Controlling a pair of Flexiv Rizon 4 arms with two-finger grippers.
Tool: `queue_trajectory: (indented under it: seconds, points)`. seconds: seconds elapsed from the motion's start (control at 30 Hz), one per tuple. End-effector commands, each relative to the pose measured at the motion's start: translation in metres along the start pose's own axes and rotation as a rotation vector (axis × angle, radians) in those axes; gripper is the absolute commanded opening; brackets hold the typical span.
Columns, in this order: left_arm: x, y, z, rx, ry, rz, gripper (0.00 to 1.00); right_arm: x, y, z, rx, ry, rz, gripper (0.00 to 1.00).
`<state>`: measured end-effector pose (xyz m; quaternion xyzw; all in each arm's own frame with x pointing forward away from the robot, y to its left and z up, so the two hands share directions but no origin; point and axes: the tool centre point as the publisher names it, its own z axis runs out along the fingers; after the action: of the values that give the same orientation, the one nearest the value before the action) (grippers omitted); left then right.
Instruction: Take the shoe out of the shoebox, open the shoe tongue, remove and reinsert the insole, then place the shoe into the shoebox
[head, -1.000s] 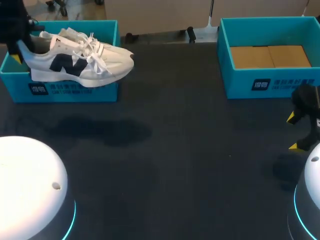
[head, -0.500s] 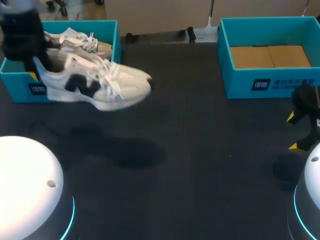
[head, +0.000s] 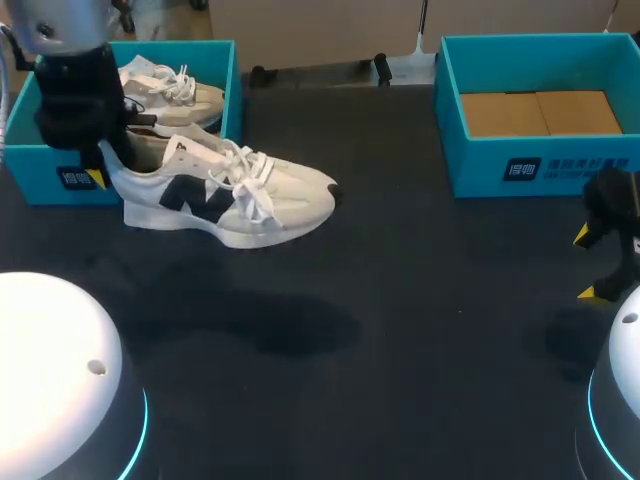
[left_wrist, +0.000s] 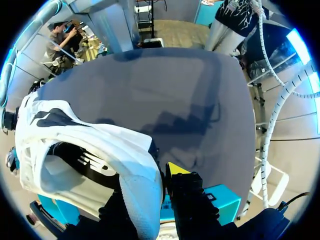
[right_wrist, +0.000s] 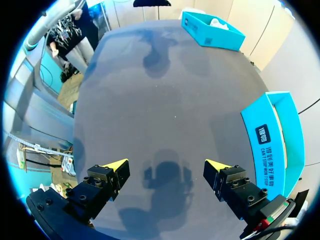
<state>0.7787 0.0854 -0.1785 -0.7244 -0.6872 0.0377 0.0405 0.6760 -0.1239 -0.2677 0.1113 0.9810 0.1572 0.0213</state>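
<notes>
The shoe is hanging just in front of the left shoebox, with the left gripper pinching its heel and the right gripper sitting wide open, so taking it out looks nearly done, setting it down gently on the table probably comes next, and the insole is hiding inside.

The shoe, gripped at its heel, hides one finger of the left gripper in the wrist view, and its toe is out of sight there. Behind the shoe, the left arm partly covers the left shoebox and a second shoe. Well apart from the shoe, the right gripper is cut off at the head view's edge.
</notes>
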Motion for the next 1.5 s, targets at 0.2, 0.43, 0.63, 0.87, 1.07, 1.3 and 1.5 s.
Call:
queue_trajectory:
  seconds: [0.2,0.43,0.63,0.87,1.07,1.3,1.5]
  points:
    - [0.001,-0.001,-0.001,-0.002,0.000,0.001,0.00,0.001,0.000,0.001,0.003,-0.002,0.001,1.00]
    - [-0.051,-0.033,0.027,-0.031,-0.002,0.070,0.00,0.001,0.000,0.001,0.003,-0.002,0.001,1.00]
    - [-0.097,-0.053,0.056,-0.091,0.010,0.083,0.00,0.001,0.000,0.001,0.003,-0.002,0.001,1.00]
    - [-0.135,-0.050,0.092,-0.064,0.012,0.068,0.00,0.001,0.000,0.001,0.003,-0.002,0.001,1.00]
    - [-0.152,-0.046,0.106,-0.063,0.010,0.057,0.00,0.001,0.000,0.001,0.003,-0.002,0.001,1.00]
    - [-0.152,-0.046,0.106,-0.063,0.010,0.057,0.00,0.001,0.000,0.001,0.003,-0.002,0.001,1.00]
    - [-0.171,-0.057,0.130,-0.118,0.046,0.100,0.00,0.001,0.000,0.001,0.003,-0.002,0.001,1.00]
